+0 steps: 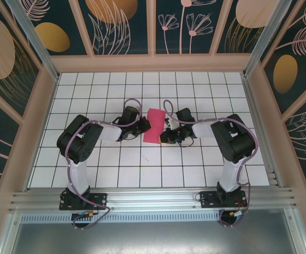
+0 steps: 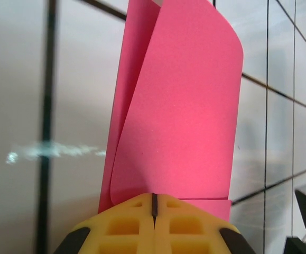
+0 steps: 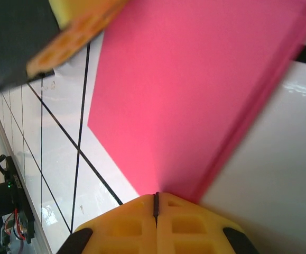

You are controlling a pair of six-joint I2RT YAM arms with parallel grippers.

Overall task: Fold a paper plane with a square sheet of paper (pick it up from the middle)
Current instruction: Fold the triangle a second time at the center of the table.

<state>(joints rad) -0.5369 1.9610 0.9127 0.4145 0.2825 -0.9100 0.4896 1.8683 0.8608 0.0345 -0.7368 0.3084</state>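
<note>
Left pincer (image 2: 154, 197), right pincer (image 3: 156, 196) grip paper (image 1: 154, 126)

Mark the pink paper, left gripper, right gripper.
pink paper (image 1: 154, 126): top view, middle of the sheet.
left gripper (image 2: 154, 197): left wrist view, between its closed fingertips.
right gripper (image 3: 156, 194): right wrist view, between its closed fingertips.

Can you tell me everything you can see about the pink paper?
The pink paper is thin, plain and bright magenta, with no marks. It is doubled over into layers, and one flap curls loosely instead of lying flat. It is at the middle of the white tiled table, between the two arms. The left gripper pinches its left side and the right gripper pinches its right side. I cannot tell whether it touches the tiles.
</note>
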